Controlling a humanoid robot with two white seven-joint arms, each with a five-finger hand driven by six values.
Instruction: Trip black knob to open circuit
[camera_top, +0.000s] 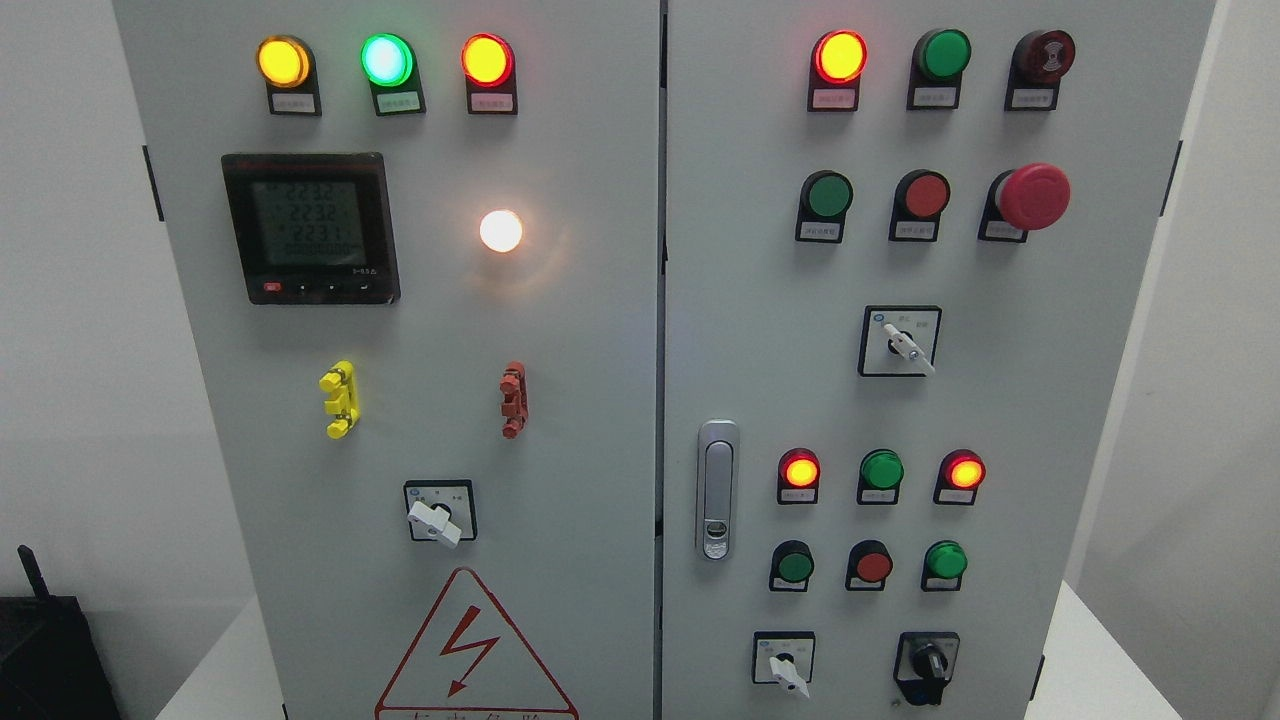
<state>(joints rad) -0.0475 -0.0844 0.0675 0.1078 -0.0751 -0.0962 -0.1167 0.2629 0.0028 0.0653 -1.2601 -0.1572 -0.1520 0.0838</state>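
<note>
The black knob sits on a black square plate at the bottom right of the right cabinet door, its handle pointing straight down. To its left is a white rotary selector turned down to the right. No robot hand or arm shows anywhere in the head view.
The grey cabinet has two doors with lit lamps, push buttons, a red mushroom stop button, a door latch, a digital meter and two more white selectors. A black device stands at the lower left.
</note>
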